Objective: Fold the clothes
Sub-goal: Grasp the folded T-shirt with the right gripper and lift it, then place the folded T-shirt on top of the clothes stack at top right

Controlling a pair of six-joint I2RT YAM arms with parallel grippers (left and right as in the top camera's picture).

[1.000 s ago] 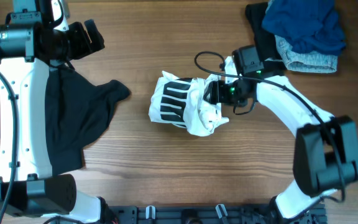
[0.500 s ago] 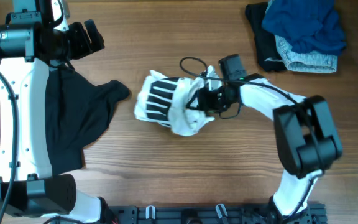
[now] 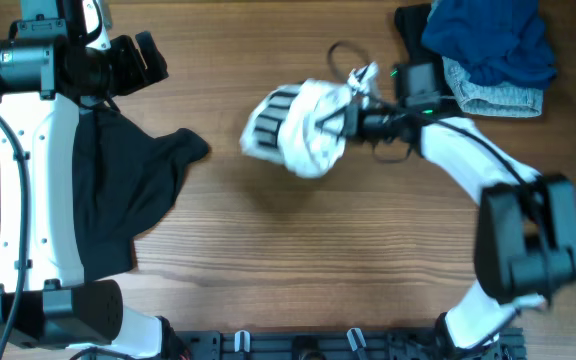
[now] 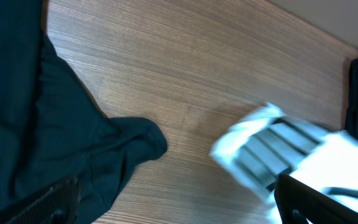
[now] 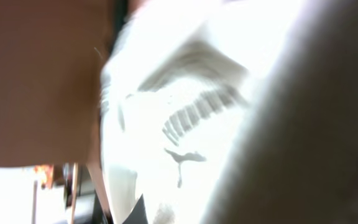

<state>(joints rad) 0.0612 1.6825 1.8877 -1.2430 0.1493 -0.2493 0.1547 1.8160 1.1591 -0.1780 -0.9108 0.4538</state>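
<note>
The white T-shirt (image 3: pixel 303 125) with black stripes hangs bunched and lifted off the table, blurred with motion. My right gripper (image 3: pixel 349 120) is shut on its right edge. In the right wrist view the white T-shirt (image 5: pixel 185 112) fills the middle of the frame and hides the jaws. The black garment (image 3: pixel 118 190) lies spread at the left of the table under my left arm. My left gripper (image 3: pixel 153 58) stands open at the back left, above that garment, holding nothing. In the left wrist view the black garment (image 4: pixel 42 137) is at the left and the white T-shirt (image 4: pixel 278 149) at the right.
A pile of blue, grey and black clothes (image 3: pixel 488 45) sits at the back right corner, just behind my right arm. Bare wooden table (image 3: pixel 298 260) stretches across the middle and front. A black rail (image 3: pixel 318 345) runs along the front edge.
My right gripper has closed on the white T-shirt and raised it off the table, carrying it toward the back right. The left arm has stayed still.
</note>
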